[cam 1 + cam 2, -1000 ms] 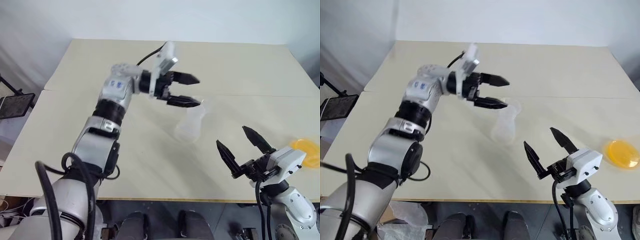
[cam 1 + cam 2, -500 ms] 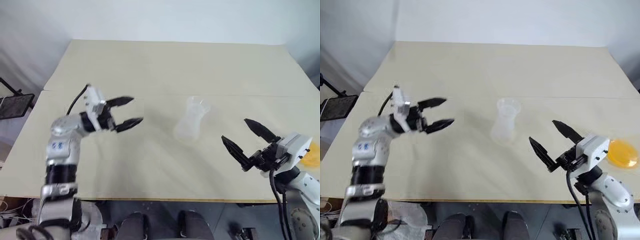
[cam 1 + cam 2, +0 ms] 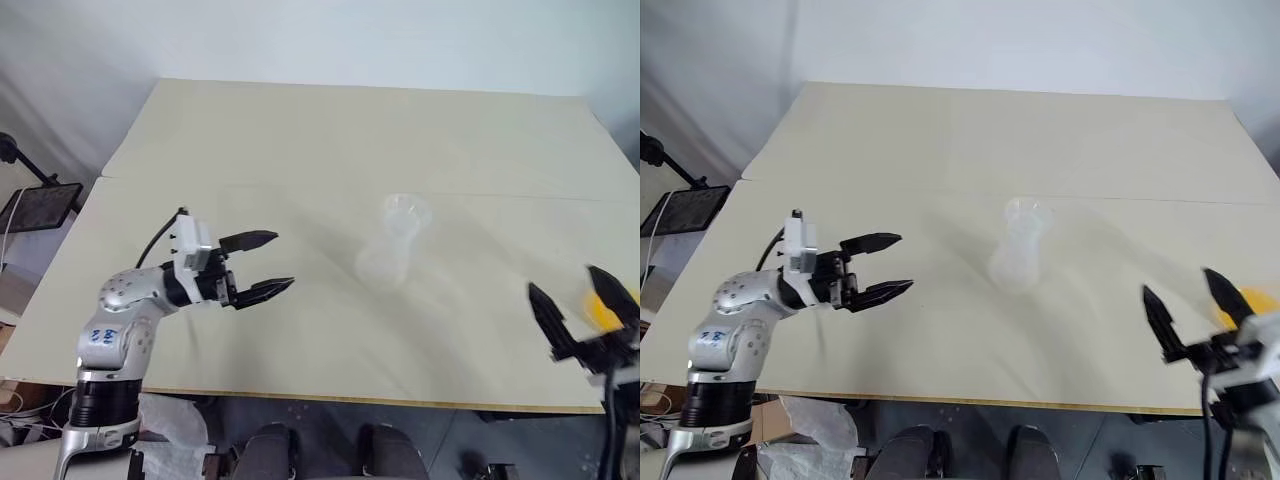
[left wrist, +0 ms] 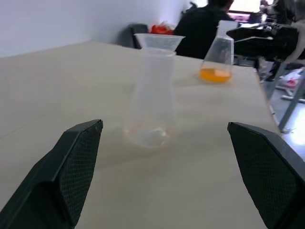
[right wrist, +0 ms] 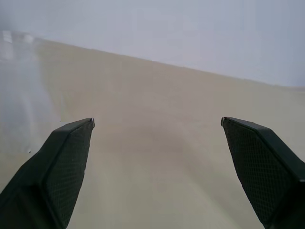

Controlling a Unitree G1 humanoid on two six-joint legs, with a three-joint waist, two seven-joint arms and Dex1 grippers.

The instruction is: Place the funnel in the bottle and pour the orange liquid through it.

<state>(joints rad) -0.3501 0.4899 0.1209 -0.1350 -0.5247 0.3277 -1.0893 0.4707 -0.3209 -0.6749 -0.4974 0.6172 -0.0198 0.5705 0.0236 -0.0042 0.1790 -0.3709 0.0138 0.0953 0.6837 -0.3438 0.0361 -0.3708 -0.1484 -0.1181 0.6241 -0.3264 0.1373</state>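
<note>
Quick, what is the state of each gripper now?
Left gripper: open, holding nothing.
Right gripper: open, holding nothing.

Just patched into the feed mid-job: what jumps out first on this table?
The orange liquid, sitting in a clear flask near the table's right edge, is the only strong colour. Mid-table stands the clear bottle with the funnel seated in its neck. Both the left gripper and right gripper are open, apart from the glassware.

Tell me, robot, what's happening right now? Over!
Left gripper open, empty. Right gripper open, empty. Funnel seated in bottle; orange liquid unpoured in its flask. Nothing in the way.
</note>
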